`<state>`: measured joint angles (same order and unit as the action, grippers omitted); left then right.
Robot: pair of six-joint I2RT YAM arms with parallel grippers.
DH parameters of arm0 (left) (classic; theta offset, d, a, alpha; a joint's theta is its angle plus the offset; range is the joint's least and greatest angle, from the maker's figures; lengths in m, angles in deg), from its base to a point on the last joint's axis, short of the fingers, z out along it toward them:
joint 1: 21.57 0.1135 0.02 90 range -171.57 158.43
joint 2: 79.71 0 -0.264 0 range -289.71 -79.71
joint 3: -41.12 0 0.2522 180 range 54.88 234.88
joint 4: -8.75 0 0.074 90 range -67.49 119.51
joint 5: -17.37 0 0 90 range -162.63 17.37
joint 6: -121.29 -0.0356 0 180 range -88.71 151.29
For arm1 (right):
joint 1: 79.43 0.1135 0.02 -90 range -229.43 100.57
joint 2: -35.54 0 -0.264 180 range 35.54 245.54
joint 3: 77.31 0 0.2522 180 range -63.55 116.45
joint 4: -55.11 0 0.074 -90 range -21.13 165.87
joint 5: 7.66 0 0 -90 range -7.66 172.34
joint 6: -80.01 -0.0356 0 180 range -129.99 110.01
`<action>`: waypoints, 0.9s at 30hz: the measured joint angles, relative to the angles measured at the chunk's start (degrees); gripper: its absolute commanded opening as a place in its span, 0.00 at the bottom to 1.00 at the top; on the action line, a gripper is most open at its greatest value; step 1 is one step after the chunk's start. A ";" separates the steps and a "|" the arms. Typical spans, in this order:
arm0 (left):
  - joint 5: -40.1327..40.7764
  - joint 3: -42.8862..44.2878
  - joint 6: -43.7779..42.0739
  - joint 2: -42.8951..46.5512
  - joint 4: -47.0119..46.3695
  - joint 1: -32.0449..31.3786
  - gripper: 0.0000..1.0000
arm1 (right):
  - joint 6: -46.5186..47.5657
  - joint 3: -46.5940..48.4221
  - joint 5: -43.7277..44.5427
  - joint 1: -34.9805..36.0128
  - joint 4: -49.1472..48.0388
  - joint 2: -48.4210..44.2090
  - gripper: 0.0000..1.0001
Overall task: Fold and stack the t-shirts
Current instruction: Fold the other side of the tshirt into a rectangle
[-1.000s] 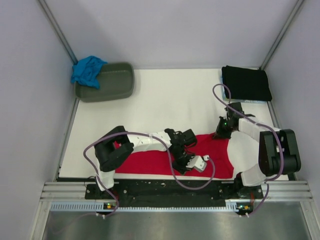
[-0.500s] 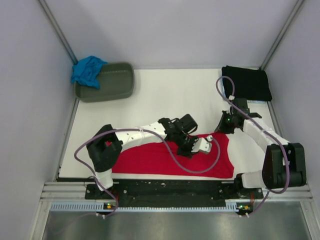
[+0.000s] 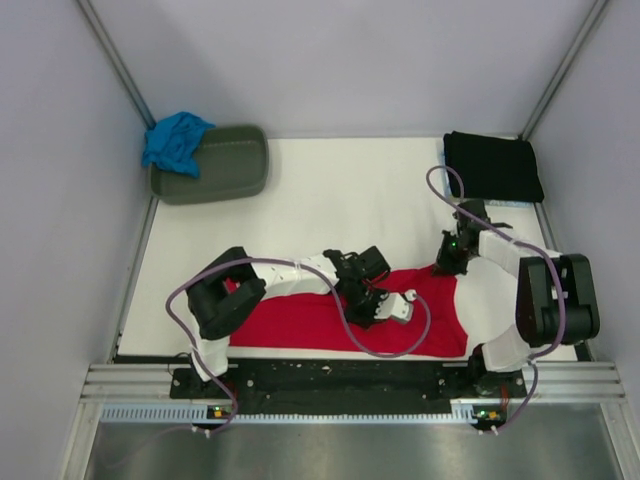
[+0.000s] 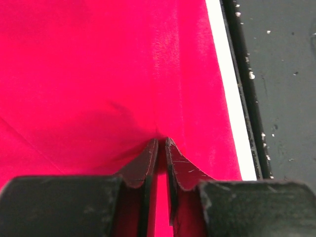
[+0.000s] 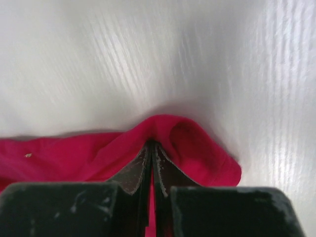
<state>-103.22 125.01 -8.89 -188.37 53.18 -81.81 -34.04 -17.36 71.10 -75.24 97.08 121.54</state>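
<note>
Red t-shirt [image 4: 98, 74] pinched close-up, black t-shirt [image 3: 492, 165] overhead only

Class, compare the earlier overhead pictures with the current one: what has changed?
The left gripper moved farther out, then partway back, pinching the red t-shirt. The right gripper stayed in about the same spot, still pinching it. The black t-shirt, turquoise t-shirt and tub stayed put.

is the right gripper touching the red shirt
Touching. The right wrist view shows the right gripper pinching a raised fold of the red t-shirt.
</note>
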 measured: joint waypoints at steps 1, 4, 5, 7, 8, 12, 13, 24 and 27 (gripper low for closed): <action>0.00 -0.13 -0.42 0.13 0.39 -0.22 0.18 | 0.04 0.02 0.24 -0.22 -0.11 1.44 0.00; 0.04 -0.33 -1.81 1.29 2.43 -1.01 0.26 | 0.07 2.03 0.13 -1.29 0.07 3.82 0.00; 0.07 -0.46 -1.99 2.23 3.34 -1.05 0.31 | 0.26 2.45 0.66 -1.33 0.04 4.07 0.00; -0.02 -0.55 -2.16 5.03 5.22 -0.66 0.46 | 0.55 2.80 2.03 -1.33 0.13 4.02 0.06; -0.35 -0.52 -2.32 6.93 6.19 0.15 0.49 | 0.68 2.99 2.67 -1.33 0.44 4.00 0.12; -2.91 3.30 -3.06 12.35 13.16 8.85 0.52 | 1.75 3.10 5.95 -1.36 1.95 1.40 0.40; -2.78 4.59 -2.86 12.96 14.08 12.26 0.50 | 1.97 3.10 6.91 -1.38 2.29 0.15 0.46; 15.30 -6.82 -0.50 19.28 12.83 47.60 0.29 | 2.91 3.56 11.74 -1.38 2.47 2.67 0.28; 18.10 -10.32 -1.27 19.80 11.04 52.54 0.27 | 3.04 5.75 11.47 -1.49 2.21 5.38 0.14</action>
<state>-85.13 114.69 -10.16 -168.57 64.22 -29.27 -31.01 -11.61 82.57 -76.73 99.29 126.91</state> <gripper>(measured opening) 0.283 0.257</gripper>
